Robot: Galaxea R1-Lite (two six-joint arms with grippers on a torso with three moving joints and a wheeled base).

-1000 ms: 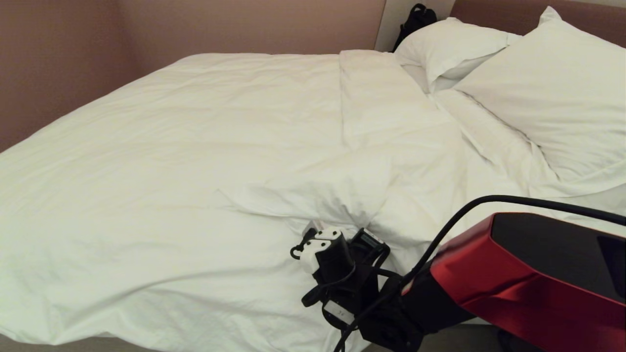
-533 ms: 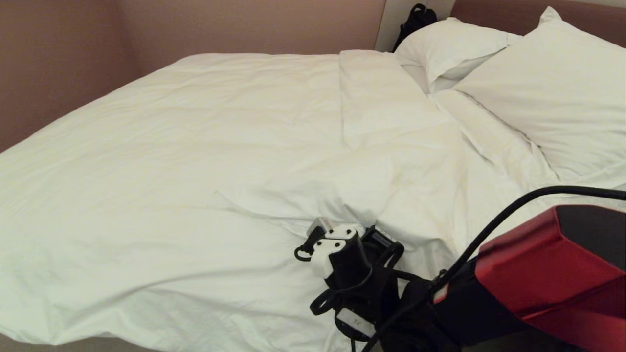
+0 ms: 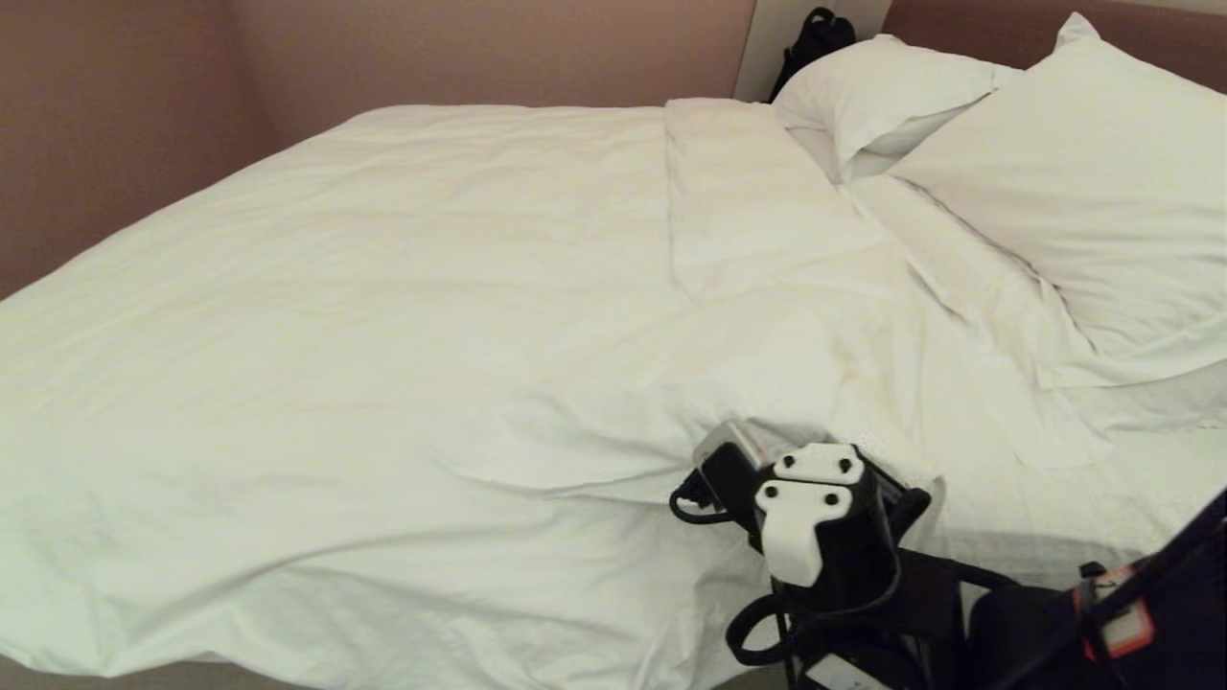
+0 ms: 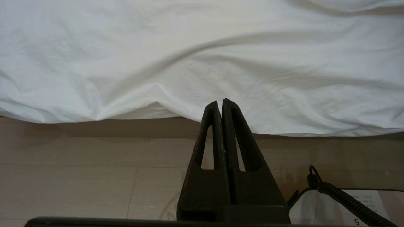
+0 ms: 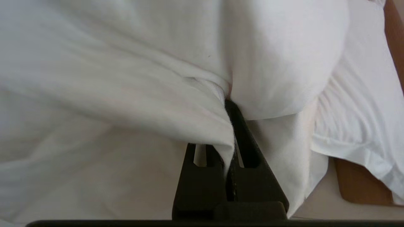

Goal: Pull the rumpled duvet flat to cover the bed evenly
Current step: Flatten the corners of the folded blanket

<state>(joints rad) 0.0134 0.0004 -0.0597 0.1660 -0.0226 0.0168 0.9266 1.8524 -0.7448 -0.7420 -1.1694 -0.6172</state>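
Note:
The white duvet [image 3: 403, 316] lies spread over the bed [image 3: 1074, 498], with a folded band near the pillows and a bunched ridge at the near side. My right gripper [image 3: 719, 448] sits at that near side, shut on a fold of the duvet [image 5: 176, 104]; in the right wrist view the cloth runs between its black fingers [image 5: 243, 135] and drapes over one of them. My left gripper [image 4: 220, 102] is shut and holds nothing. It hangs low over the floor just short of the duvet's hanging hem [image 4: 284, 123].
Two plump white pillows [image 3: 1074, 182] [image 3: 882, 91] lie at the head end on the right. A black bag [image 3: 815, 34] stands behind them by the wall. A pinkish wall [image 3: 115, 125] runs along the far side. Pale wood floor [image 4: 94, 176] lies along the bed's near edge.
My right gripper has moved right, toward the pillow end and nearer the camera, dragging the pinched duvet fold with it. The red arm segment has dropped out of the head view.

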